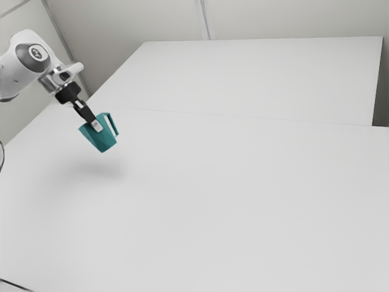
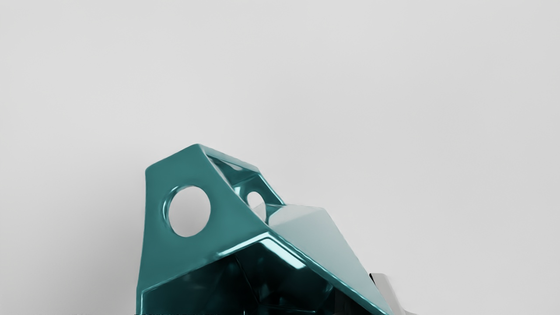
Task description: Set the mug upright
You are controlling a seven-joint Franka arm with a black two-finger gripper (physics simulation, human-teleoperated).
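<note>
White bench (image 1: 206, 201) spreads beneath the teal mug (image 1: 103, 141), held tilted in the jaws' grip. A round emblem (image 1: 36, 53) marks the arm (image 1: 17, 74).

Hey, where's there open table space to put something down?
Bare tabletop stretches from the shadow below the mug to the exterior view's right, and from the shadow to that view's bottom edge. It's crowded toward the exterior view's left, where my gripper holds the mug tilted; I'd keep hands away.
</note>
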